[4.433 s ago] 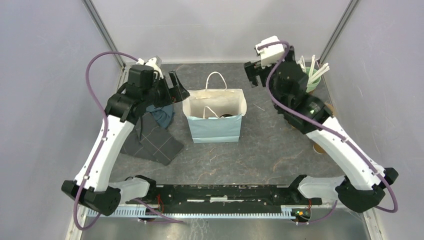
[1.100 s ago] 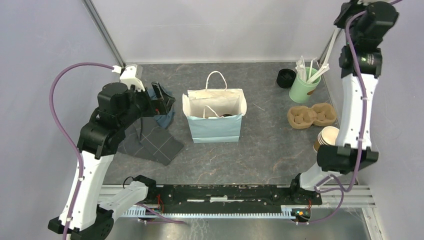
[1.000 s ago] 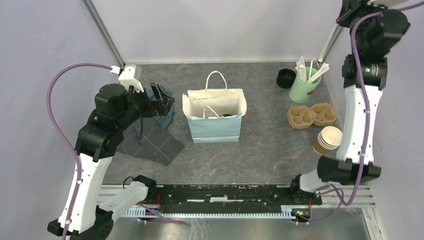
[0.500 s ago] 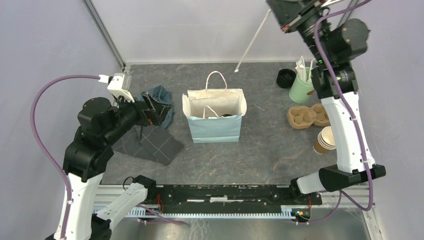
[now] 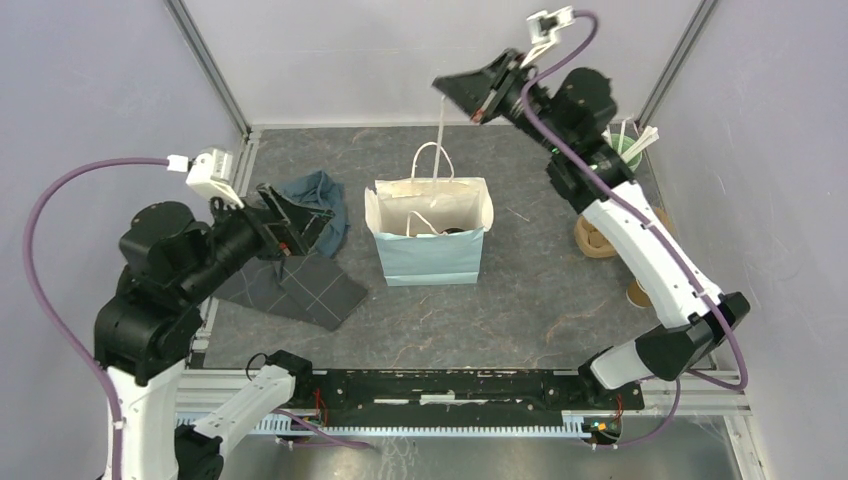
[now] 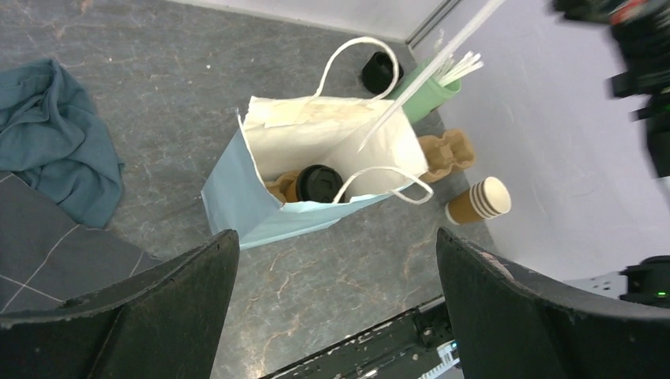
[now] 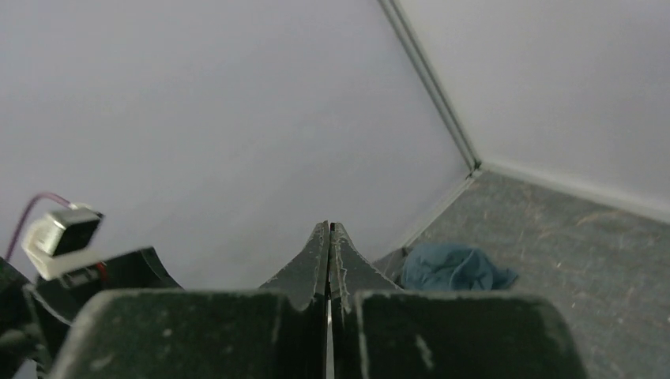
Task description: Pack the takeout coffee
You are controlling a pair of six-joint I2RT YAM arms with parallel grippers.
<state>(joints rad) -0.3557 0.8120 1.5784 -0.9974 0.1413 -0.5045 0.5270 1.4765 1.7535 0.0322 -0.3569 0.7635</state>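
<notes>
On the grey worktop stands a pale-blue paper bag, mouth up. Beside it the left end effector hangs with jaws spread wide, holding nothing. High above the bag, the right end effector pinches a wrapped straw that hangs toward the handle. The left wrist and top external views both look inside, where the takeout coffee sits upright, black lid on.
</notes>
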